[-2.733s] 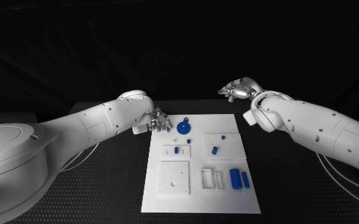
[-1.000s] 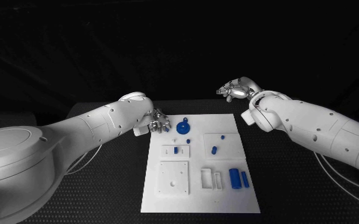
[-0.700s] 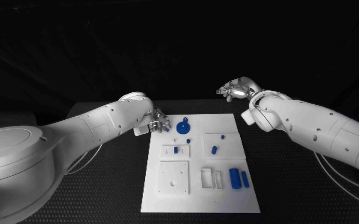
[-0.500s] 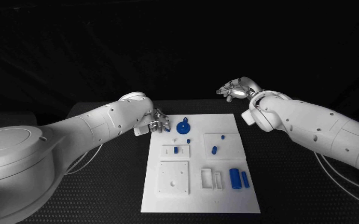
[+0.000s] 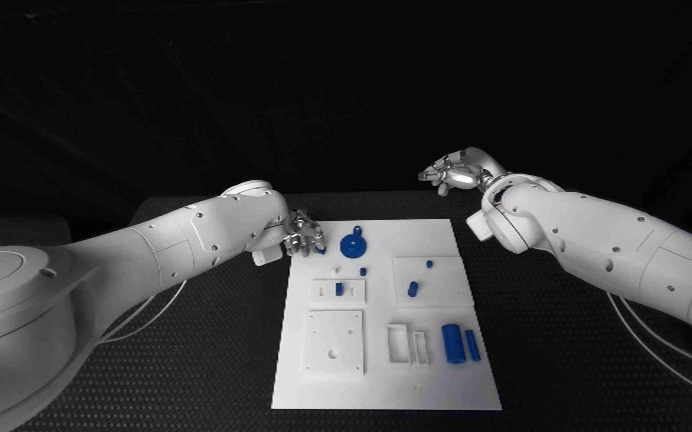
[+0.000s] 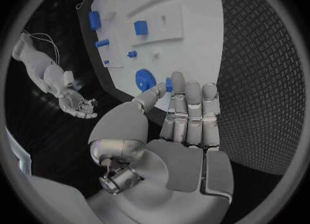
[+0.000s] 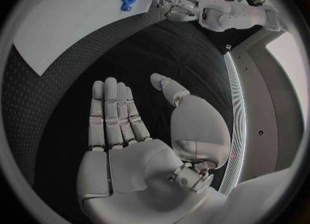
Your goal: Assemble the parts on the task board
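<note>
On the black desk [image 5: 577,372], the white task board [image 5: 378,392], long side running away from the robot. At its far end, a round blue gear part [image 5: 353,246], lying flat. Nearer the robot, small blue parts [image 5: 411,289] standing in raised white blocks, and two longer blue pieces [image 5: 462,343] side by side toward the near right corner. Over the board's far left corner, the left hand [image 5: 296,235], fingers [image 6: 194,102] straight and close together, thumb bent toward a small blue piece [image 6: 168,84] at the fingertips; contact with it cannot be told. Beyond the far right corner, well apart from the board, the right hand [image 5: 457,173], raised above the desk, palm bare, fingers [image 7: 113,113] extended side by side, thumb set apart, holding nothing.
</note>
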